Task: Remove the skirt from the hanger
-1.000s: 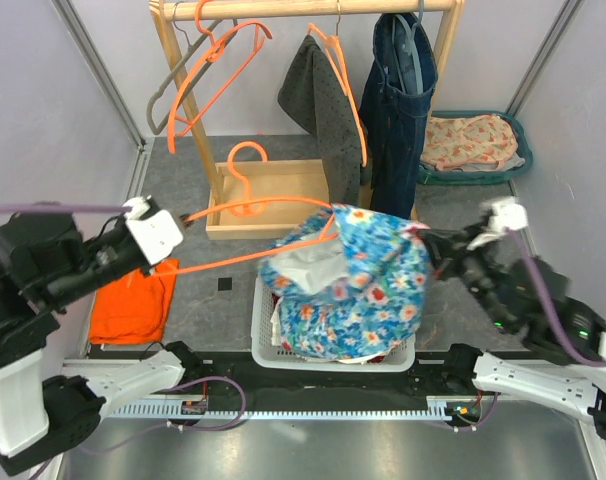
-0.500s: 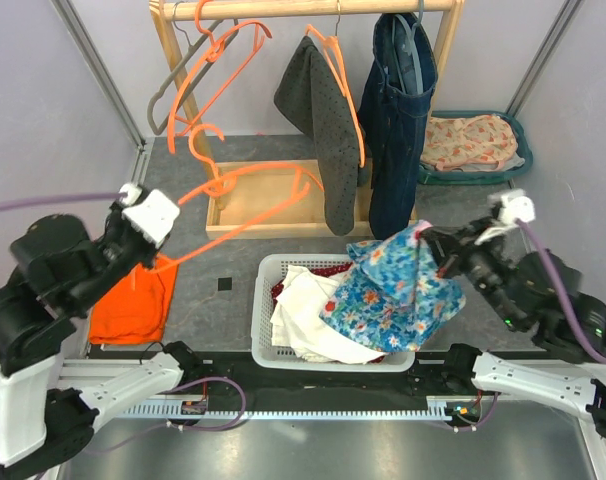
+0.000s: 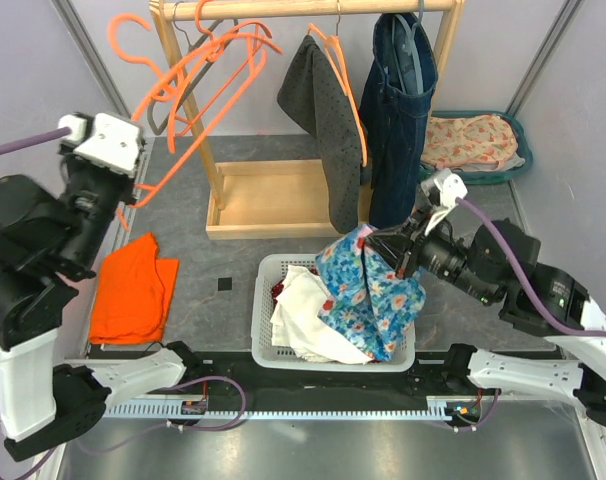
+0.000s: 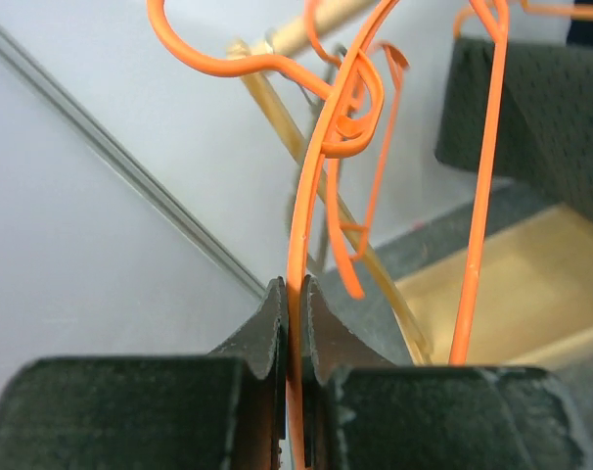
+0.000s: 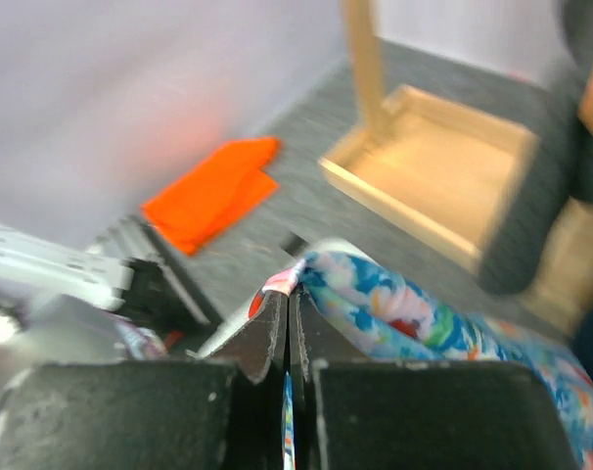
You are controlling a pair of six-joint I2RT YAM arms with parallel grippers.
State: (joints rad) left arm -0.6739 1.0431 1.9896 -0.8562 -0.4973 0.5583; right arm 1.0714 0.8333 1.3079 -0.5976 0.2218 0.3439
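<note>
Your right gripper [image 5: 286,308] pinches the skirt [image 3: 368,290] above the basket [image 3: 283,356], clear of the hanger [image 4: 293,245] clamped in your left gripper [image 4: 290,299]; lower it fully before releasing, since a fold probably overhangs the rim.

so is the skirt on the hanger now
No, the right fingers hold the skirt over the basket; the left fingers hold a bare hanger.

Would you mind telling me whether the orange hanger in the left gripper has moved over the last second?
Yes. The hanger has risen up and left, from over the wooden tray to beside the rack's left post.
</note>
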